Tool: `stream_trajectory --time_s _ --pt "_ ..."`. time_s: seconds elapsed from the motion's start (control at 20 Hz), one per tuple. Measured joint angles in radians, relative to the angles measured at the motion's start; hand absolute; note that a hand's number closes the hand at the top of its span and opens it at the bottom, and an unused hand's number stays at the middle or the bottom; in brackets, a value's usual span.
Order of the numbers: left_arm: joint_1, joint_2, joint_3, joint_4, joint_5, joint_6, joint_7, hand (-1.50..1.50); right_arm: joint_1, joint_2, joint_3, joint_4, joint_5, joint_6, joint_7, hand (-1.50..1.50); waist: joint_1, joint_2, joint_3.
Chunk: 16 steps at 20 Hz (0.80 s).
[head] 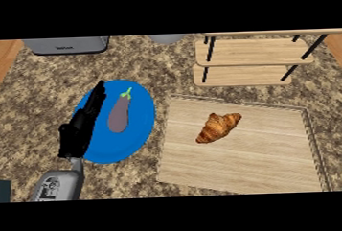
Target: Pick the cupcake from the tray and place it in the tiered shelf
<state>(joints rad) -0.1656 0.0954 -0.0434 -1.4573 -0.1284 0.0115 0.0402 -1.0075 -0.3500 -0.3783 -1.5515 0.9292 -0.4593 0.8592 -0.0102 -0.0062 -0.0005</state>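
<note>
Golden croissant (218,127) (tray (275,171)) lies diag.

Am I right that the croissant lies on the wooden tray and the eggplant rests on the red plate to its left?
Not quite: the plate is blue, not red. The head view shows the eggplant resting on it, left of the wooden tray, where the croissant lies.

Speckled stone counter (31,93), blue plate (142,123), wooden tray (275,166), tiered shelf (253,52)
</note>
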Motion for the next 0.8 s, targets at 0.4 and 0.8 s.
stream_trajectory --time_s 0.4,0.8 --pt "0.027 0.008 0.014 -0.011 0.009 -0.006 -0.004 0.00 0.168 -0.148 -0.179 -0.219 -0.164 0.271 0.151 -1.50 -0.024 -0.005 0.001" --pt "0.041 0.016 0.029 -0.006 0.011 -0.007 -0.022 0.00 0.441 -0.260 -0.450 -0.431 -0.492 0.553 0.148 -1.50 -0.042 -0.007 0.002"
